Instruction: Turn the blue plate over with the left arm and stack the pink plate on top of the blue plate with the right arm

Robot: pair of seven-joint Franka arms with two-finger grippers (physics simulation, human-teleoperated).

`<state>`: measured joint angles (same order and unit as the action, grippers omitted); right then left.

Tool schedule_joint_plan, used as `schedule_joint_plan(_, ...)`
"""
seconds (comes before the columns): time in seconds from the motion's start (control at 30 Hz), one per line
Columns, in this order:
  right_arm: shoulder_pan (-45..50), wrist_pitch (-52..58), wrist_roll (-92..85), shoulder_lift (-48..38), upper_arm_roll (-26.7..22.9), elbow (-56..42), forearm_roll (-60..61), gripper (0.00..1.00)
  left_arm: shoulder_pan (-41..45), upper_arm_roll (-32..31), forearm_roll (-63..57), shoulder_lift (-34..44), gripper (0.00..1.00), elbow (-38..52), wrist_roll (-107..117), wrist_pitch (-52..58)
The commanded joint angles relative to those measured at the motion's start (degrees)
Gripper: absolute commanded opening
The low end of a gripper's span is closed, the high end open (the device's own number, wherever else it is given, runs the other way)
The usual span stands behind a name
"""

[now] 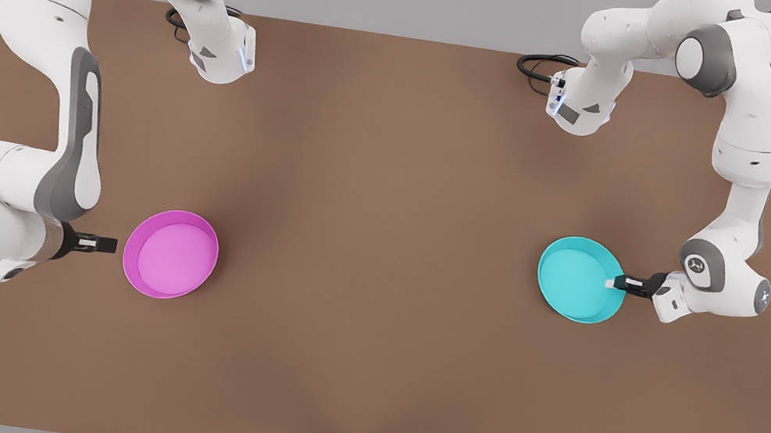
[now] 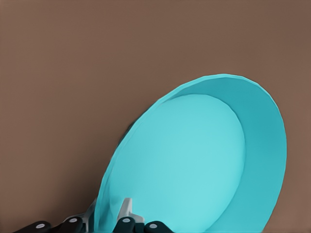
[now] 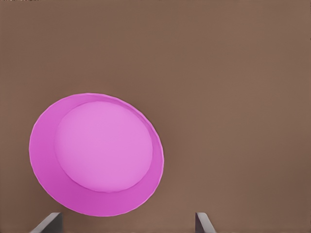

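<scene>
Gripping the round shallow cyan plastic plate [image 1: 579, 278] by its rim at the front view's right, our left hand [image 1: 618, 282] risks slippage mid-flip, while our right hand [image 1: 108, 245] waits open beside the magenta plastic plate [image 1: 170, 254] on the brown surface [image 1: 380, 247].

the blue plate [image 2: 194, 160], lying nearly flat, fills the lower right of the frame, its pale flat base and darker upright rim turned toward the camera. at the bottom edge the left end effector [image 2: 109, 216] pinches the plate's rim, one light finger pad [image 2: 125, 208] pressed against the inner side and black finger hardware showing on either side of the rim. plain brown tabletop [image 2: 73, 73] spreads across the upper and left parts of the frame behind the plate.
</scene>
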<state>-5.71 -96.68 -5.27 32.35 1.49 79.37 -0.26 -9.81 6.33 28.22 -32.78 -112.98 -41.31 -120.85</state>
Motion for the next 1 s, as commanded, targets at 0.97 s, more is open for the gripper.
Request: schedule_joint_plan(0.97, 9.67, 7.56, -1.14, -0.27, 0.18, -1.49, -0.88, 1.0, -0.04, 0.18, -0.18, -0.09, 0.23, 1.09, 0.26, 1.49)
